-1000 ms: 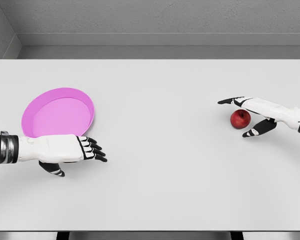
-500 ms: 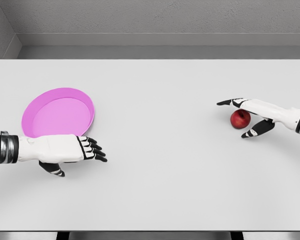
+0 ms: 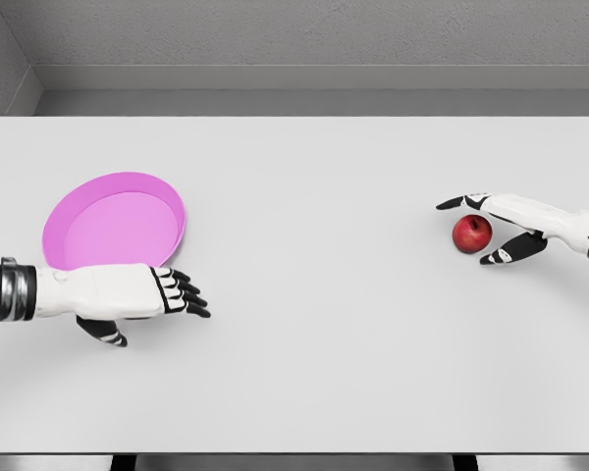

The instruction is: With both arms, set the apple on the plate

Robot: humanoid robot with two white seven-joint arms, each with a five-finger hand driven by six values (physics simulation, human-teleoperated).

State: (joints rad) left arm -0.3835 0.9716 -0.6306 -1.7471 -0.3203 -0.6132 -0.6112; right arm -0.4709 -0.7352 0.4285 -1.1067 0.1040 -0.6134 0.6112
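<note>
A red apple (image 3: pixel 471 234) rests on the white table at the right. My right hand (image 3: pixel 469 231) is open around it, the fingers (image 3: pixel 458 202) reaching past its far side and the thumb (image 3: pixel 501 255) at its near side, not closed on it. A pink plate (image 3: pixel 172 201) lies at the left of the table. My left hand (image 3: pixel 177 294) hovers just in front of the plate's near edge, fingers relaxed and holding nothing.
The white table (image 3: pixel 314 324) spans the whole view, with a grey wall behind its far edge. Its near edge runs along the bottom of the picture.
The right hand has shifted slightly right, back toward the table's right edge, still open around the apple. The apple and the left arm have not moved.
</note>
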